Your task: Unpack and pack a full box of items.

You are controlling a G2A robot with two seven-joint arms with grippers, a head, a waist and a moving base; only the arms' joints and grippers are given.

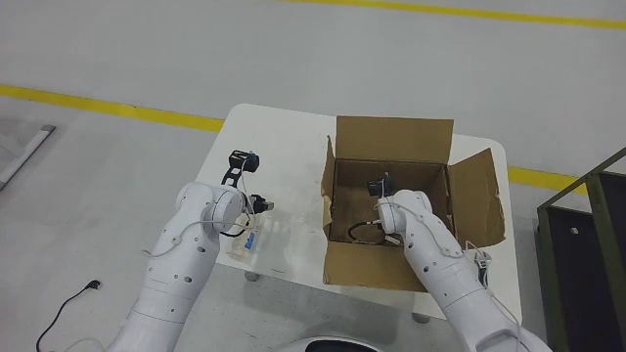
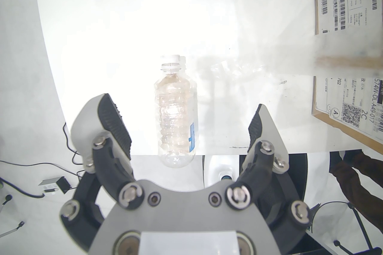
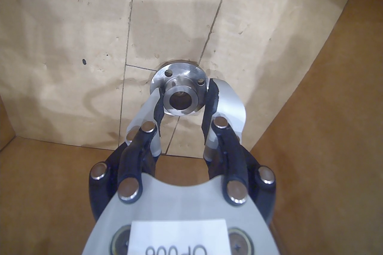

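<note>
Deep inside the cardboard box (image 3: 314,118), the right gripper (image 3: 182,102) stands part open around a metal flange's hub — probably to lift it out — while the left gripper (image 2: 185,115) hangs spread over a bottle (image 2: 175,118) lying on the table (image 2: 119,14).

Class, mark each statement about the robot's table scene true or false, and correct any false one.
1. The right claw is part open around a metal flange inside the cardboard box. True.
2. The box flaps are folded shut. False: they stand open.
3. The left claw is open over a clear bottle. True.
4. The bottle stands inside the box. False: it lies on the white table, outside the box.
</note>
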